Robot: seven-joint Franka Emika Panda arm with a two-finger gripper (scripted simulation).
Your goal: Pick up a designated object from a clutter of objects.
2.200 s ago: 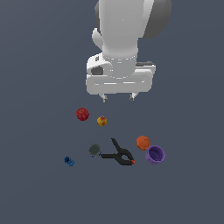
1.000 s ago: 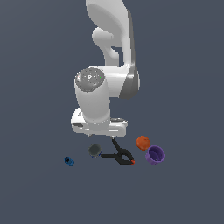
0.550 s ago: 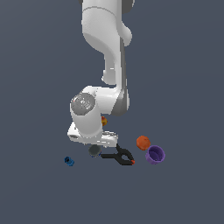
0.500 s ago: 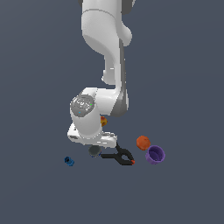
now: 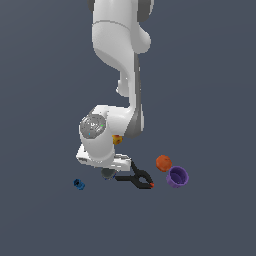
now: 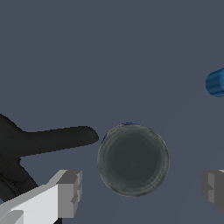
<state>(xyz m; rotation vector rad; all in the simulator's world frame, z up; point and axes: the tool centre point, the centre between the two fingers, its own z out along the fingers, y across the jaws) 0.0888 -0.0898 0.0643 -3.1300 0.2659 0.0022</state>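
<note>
Wrist view is showing the gripper (image 6: 142,188) hanging wide open with 1 finger (image 6: 70,192) either side of the dark grey cup (image 6: 133,159), lying just beside the black clamp (image 6: 43,141), so closing looks next.

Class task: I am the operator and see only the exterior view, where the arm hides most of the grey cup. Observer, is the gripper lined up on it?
Observer: Yes. In the wrist view the dark grey cup sits between the two fingertips of the gripper.
Operator: Closed yet?
Observer: No, there are gaps on both sides between fingers and cup.
Operator: Anything crowding it?
Observer: The black clamp has a handle tip close beside the cup's rim; the blue cylinder lies clear.
</note>
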